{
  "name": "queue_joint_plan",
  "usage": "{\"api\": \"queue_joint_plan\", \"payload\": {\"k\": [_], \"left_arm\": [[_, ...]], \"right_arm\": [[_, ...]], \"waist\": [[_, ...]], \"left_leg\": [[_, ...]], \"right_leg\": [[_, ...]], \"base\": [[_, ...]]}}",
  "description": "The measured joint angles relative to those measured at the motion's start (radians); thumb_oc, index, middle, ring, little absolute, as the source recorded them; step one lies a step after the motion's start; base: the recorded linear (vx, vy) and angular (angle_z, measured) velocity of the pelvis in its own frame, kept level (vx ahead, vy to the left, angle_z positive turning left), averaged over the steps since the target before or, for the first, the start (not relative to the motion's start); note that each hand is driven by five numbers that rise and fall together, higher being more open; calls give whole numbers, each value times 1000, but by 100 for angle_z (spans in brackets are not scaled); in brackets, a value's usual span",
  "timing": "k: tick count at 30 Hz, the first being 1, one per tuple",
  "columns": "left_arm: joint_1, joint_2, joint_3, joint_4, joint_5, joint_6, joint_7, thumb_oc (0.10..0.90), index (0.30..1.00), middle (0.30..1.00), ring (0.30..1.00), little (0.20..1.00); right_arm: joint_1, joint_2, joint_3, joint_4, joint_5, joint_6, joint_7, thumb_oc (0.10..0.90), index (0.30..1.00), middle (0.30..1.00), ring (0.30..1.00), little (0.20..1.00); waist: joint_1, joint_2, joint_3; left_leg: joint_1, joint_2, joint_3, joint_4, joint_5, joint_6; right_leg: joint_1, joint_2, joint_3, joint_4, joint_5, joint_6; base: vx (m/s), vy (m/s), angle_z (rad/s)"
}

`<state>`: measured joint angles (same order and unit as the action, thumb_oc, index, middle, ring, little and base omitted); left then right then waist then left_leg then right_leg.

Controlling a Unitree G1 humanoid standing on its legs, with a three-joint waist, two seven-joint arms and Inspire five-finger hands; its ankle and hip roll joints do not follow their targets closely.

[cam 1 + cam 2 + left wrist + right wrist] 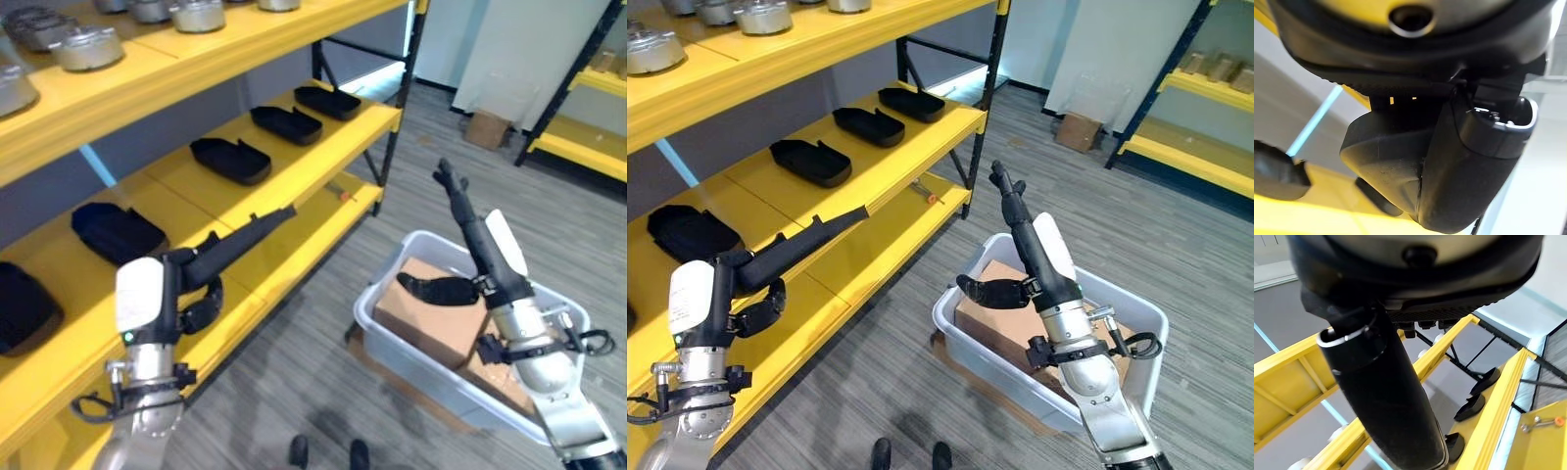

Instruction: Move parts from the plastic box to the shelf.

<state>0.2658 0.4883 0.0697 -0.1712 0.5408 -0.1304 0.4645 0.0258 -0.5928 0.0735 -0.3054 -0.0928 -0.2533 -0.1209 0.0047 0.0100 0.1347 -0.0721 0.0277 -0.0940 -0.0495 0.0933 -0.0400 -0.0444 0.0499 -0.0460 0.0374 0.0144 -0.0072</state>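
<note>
Black parts (230,160) on shelf (294,186), beyond left hand (230,250) holding a black part

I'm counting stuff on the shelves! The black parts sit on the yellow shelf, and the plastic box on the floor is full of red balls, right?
Not quite. The black parts do sit on the yellow shelf, but the plastic box on the floor holds brown cardboard boxes, not red balls. The right eye view shows this, with the right robot hand open above the box.

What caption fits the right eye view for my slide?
Left hand holding a black part over the yellow shelf, right hand empty, open and raised above the plastic box.
</note>
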Motion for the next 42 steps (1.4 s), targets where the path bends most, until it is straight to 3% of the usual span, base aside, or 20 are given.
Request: {"api": "queue_joint_plan", "payload": {"k": [3,5,6,7,9,10,12,14,15,16,17,18,20,24,28,36,38,39,41,42], "left_arm": [[13,-1,-11,5,-23,-1,-7,400,300,300,300,300],[-24,0,-30,24,-24,0,-23,400,300,300,300,300],[-32,1,-30,22,-24,0,-23,400,300,300,300,300],[-38,6,-13,15,-25,0,-17,400,300,300,300,300],[-35,8,10,17,-26,2,-17,400,300,300,300,300],[-38,8,15,18,-26,1,-17,400,300,300,300,300],[-63,8,6,23,-28,-5,-16,400,300,300,300,300],[-135,5,-44,64,-39,-20,-18,400,300,300,300,300],[-136,-7,-53,65,-55,-20,-17,400,300,300,300,300],[-130,-10,-78,69,-64,-23,-20,400,300,300,300,300],[-130,-14,-84,65,-65,-24,-20,400,300,300,300,300],[-132,-11,-82,64,-65,-23,-19,400,300,300,300,300],[-116,-11,-82,49,-65,-26,-19,400,300,300,300,300],[-74,26,-5,21,-67,-18,-15,400,300,300,300,300],[-56,55,47,21,-105,0,8,400,300,300,300,300],[-72,56,8,16,-99,-6,8,400,300,300,300,300],[-85,56,8,16,-94,-7,8,400,300,300,300,300],[-98,57,8,15,-93,-8,9,400,300,300,300,300],[-115,67,4,18,-94,-8,9,400,300,300,300,300],[-118,71,1,20,-95,-8,10,400,300,300,300,300]], "right_arm": [[2,-4,-1,0,33,-1,6,900,1000,1000,1000,1000],[4,-16,-10,1,56,1,5,900,1000,1000,1000,1000],[-5,-19,-7,0,58,1,4,900,1000,1000,1000,1000],[-34,-13,4,6,57,2,8,900,1000,1000,1000,1000],[-33,-9,9,5,57,0,8,900,1000,1000,1000,1000],[-33,-1,9,5,58,0,7,900,1000,1000,1000,1000],[-32,8,7,5,66,-1,5,900,1000,1000,1000,1000],[-27,22,-34,8,76,0,0,900,1000,1000,1000,1000],[-27,24,-39,8,76,0,-8,900,1000,1000,1000,1000],[-26,26,-55,18,79,0,-19,900,1000,1000,1000,1000],[-27,10,-59,21,90,0,-28,900,1000,1000,1000,1000],[-9,16,-56,27,97,0,-32,900,1000,1000,1000,1000],[56,17,-59,27,97,0,-30,900,1000,1000,1000,1000],[84,67,-44,27,96,1,-10,900,1000,1000,1000,1000],[15,92,-37,27,94,1,-9,900,1000,1000,1000,1000],[-16,102,-26,27,60,1,-11,900,1000,1000,1000,1000],[-18,106,-26,27,54,2,-11,900,1000,1000,1000,1000],[-15,110,-21,27,53,10,-12,900,1000,1000,1000,1000],[4,112,-10,23,52,11,-10,900,1000,1000,1000,1000],[28,122,-7,22,53,10,-10,900,1000,1000,1000,1000]], "waist": [[-4,21,3],[-21,37,11],[-29,35,13],[20,10,31],[26,-21,46],[10,-35,54],[-33,-63,70],[-91,-62,79],[-92,-54,84],[-89,3,92],[-87,52,91],[-80,65,92],[-64,35,81],[4,-19,50],[29,-51,38],[19,-80,36],[16,-89,36],[-1,-89,36],[-35,-92,36],[-61,-77,40]], "left_leg": [[-36,-7,-34,40,32,-13],[-78,-36,-27,40,123,-64],[-93,-45,-3,29,163,-115],[-130,-40,136,137,72,-57],[-95,-16,187,250,-69,-12],[-40,27,195,297,-131,-12],[27,105,203,309,-169,-37],[66,365,290,232,-135,-135],[89,379,289,194,-111,-129],[145,354,279,62,-78,-122],[140,325,269,23,-41,-71],[138,295,280,23,-84,-115],[123,206,235,23,-91,-105],[98,97,172,14,-76,-77],[87,65,141,27,-89,-58],[-7,17,156,153,-169,-15],[-32,-7,163,187,-178,-5],[-65,-20,157,247,-201,17],[-87,-50,138,293,-224,74],[-70,-53,112,269,-201,115]], "right_leg": [[-7,-6,-56,14,-11,-13],[-21,-24,-106,47,-30,-28],[-28,-47,-133,50,-35,-52],[-64,-85,-139,60,-36,-95],[-68,-106,-139,65,-34,-95],[-60,-112,-168,72,-28,-95],[-54,-131,-240,67,-12,-85],[-79,-128,-313,106,-36,-84],[-90,-135,-312,126,-43,-72],[-90,-157,-307,135,-22,-28],[-96,-161,-312,152,-24,13],[-95,-195,-318,179,-26,54],[-59,-268,-317,133,-2,97],[-14,-323,-251,18,78,101],[27,-348,-262,-36,146,137],[-4,-394,-215,-40,164,138],[-19,-418,-205,-36,169,131],[-20,-429,-196,-30,205,87],[-107,-454,-54,132,280,48],[-243,-402,117,355,169,101]], "base": [[-151,-18,66],[-198,-8,132],[-125,-36,103],[-100,-38,69],[-58,-10,43],[-69,70,60],[-31,162,88],[85,178,109],[112,239,46],[127,247,20],[165,323,27],[143,340,43],[82,248,81],[79,255,65],[29,320,27],[26,240,-1],[61,190,2],[107,217,10],[117,221,41],[125,119,36]]}}
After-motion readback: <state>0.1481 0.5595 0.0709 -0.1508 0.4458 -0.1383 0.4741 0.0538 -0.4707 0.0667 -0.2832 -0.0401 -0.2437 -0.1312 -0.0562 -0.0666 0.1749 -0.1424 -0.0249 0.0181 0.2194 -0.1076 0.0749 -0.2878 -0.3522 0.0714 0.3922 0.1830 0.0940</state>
